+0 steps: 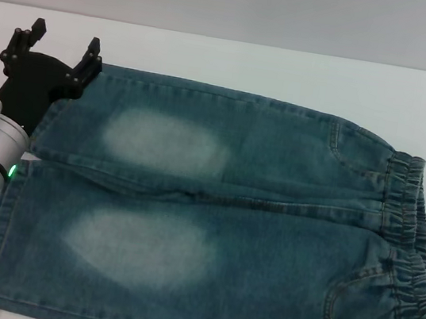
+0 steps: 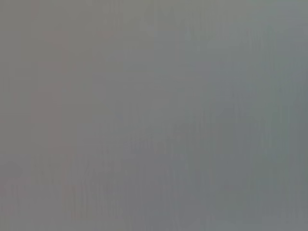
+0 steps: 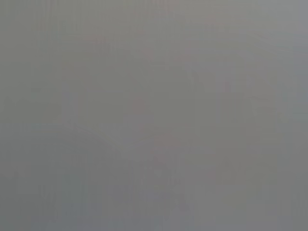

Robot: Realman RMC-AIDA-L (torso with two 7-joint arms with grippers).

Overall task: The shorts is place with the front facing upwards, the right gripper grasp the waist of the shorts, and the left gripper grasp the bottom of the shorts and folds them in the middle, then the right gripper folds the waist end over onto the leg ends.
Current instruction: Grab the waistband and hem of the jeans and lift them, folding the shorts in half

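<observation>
Blue-green denim shorts [image 1: 219,225] flat, front up

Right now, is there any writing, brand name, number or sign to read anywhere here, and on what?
None can be read.
Shorts: no label, tag or print shows, only faded patches, seams and the elastic waistband.
Left gripper, at the far leg's hem: plain black, no marking.
Table: bare white.
Both wrist views show only flat grey.

The shorts [image 1: 219,225] are blue-green denim with a pale faded oval on each leg, lying on a white table [image 1: 212,59] beside the black left gripper [image 1: 61,48].
</observation>
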